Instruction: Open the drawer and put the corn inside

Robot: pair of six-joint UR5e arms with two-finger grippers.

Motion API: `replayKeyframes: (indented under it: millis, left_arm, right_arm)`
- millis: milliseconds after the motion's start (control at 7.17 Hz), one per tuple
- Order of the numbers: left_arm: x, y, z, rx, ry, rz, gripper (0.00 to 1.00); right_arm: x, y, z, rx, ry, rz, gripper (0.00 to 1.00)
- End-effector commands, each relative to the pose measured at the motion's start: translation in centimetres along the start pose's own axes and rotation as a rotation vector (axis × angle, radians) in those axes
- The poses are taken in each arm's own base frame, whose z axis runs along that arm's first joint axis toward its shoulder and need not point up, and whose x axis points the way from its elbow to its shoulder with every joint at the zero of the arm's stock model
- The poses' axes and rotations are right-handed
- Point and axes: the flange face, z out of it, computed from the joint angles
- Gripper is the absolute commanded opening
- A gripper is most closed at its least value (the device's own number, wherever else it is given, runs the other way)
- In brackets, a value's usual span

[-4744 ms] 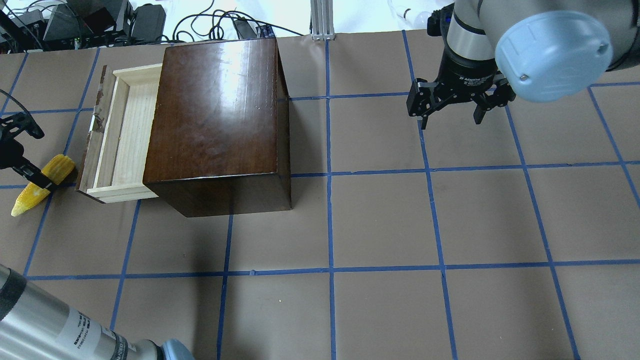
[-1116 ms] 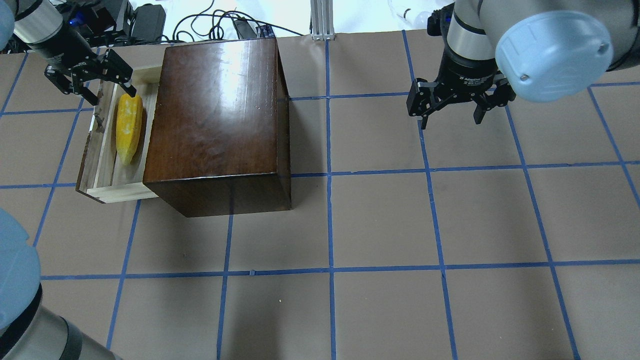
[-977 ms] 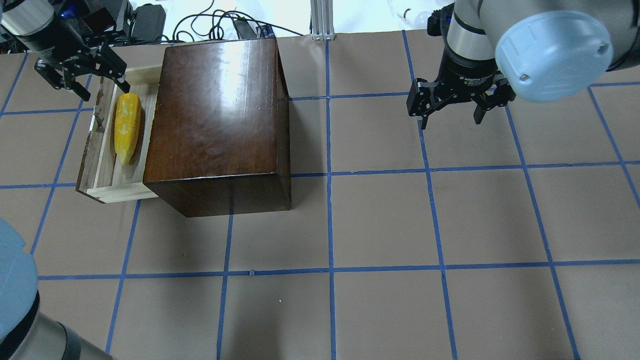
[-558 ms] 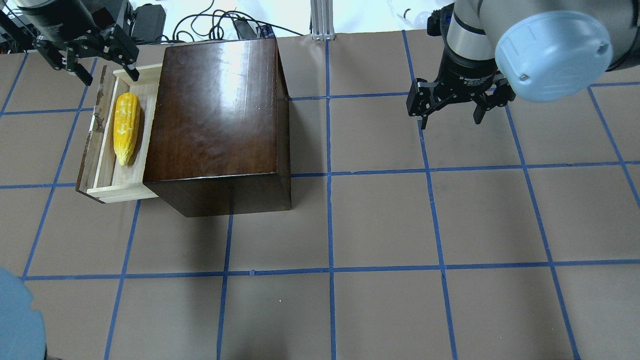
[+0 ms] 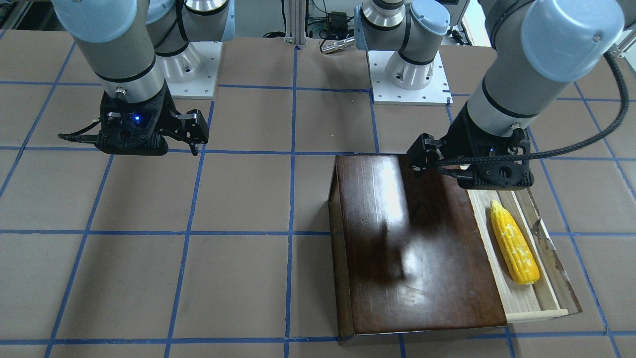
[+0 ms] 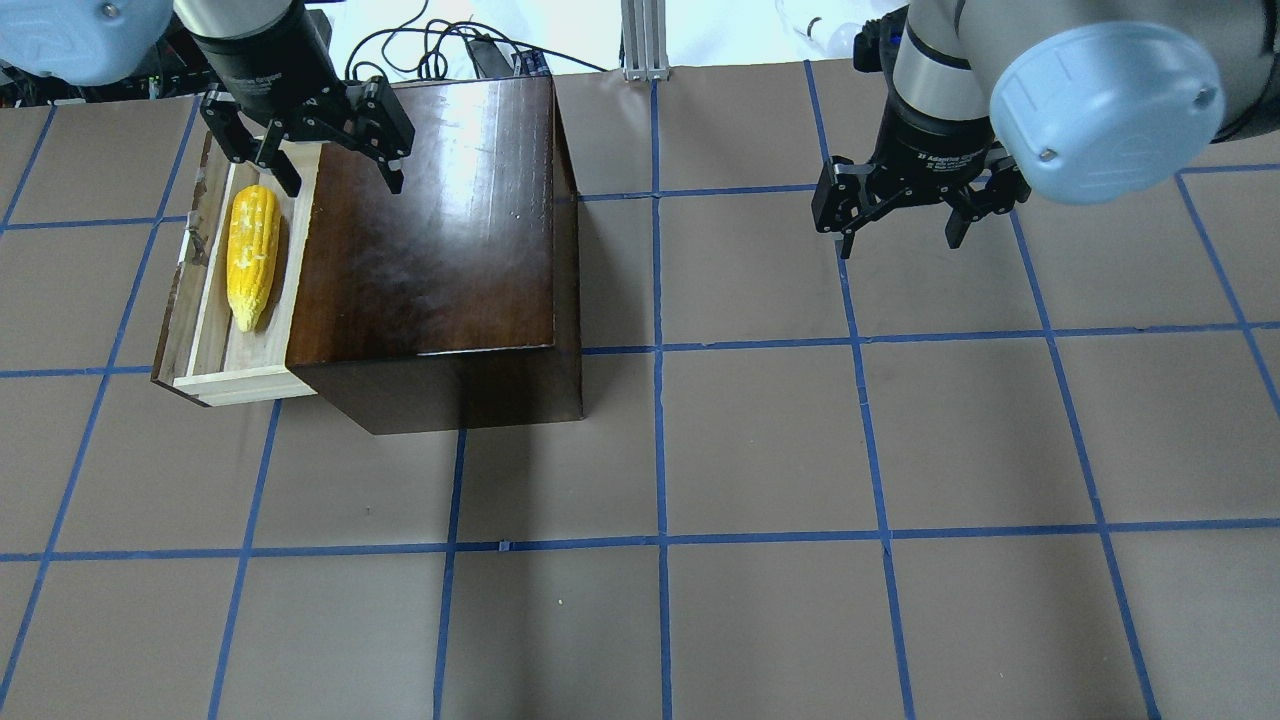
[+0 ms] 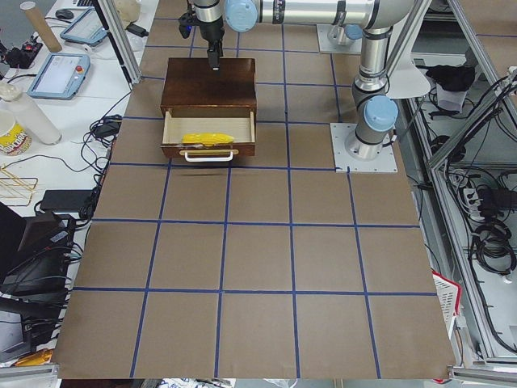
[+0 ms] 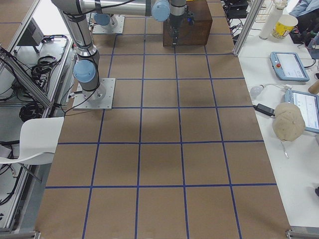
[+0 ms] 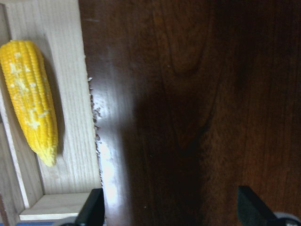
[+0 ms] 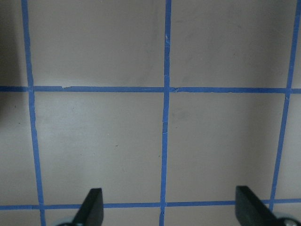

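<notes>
The yellow corn [image 6: 251, 255] lies lengthwise in the pulled-out pale wood drawer [image 6: 209, 330] of the dark-brown box [image 6: 430, 220]. It also shows in the front view [image 5: 514, 242] and in the left wrist view [image 9: 29, 101]. My left gripper [image 6: 338, 178] is open and empty. It hovers above the far end of the box top, at the edge by the drawer [image 5: 549, 293]. My right gripper [image 6: 900, 238] is open and empty, above bare table far to the right of the box.
The brown table carries a grid of blue tape lines [image 6: 660, 540]. Cables and equipment [image 6: 300, 40] lie beyond the far table edge. The arm bases [image 5: 407, 74] stand on the robot's side of the table.
My left gripper carried the corn from the table left of the drawer into it and let go. It then rose and moved right, over the box's edge. The right arm has not moved.
</notes>
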Motion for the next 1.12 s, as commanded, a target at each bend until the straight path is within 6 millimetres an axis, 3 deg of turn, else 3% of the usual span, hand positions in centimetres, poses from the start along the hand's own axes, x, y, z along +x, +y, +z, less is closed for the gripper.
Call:
replayKeyframes:
  millis: [0, 279, 977]
  left_arm:
    - [0.8, 3.3, 1.3, 0.005, 0.002, -0.007, 1.0]
    - [0.5, 4.9, 2.1, 0.05, 0.002, -0.001, 1.0]
    - [-0.2, 5.0, 1.6, 0.068, 0.005, -0.015, 1.0]
  right_arm:
    - [0.0, 0.0, 0.0, -0.001, 0.001, 0.0, 1.0]
    - [0.0, 0.0, 0.0, -0.001, 0.003, 0.0, 1.0]
    - [0.0, 0.1, -0.1, 0.001, 0.003, 0.0, 1.0]
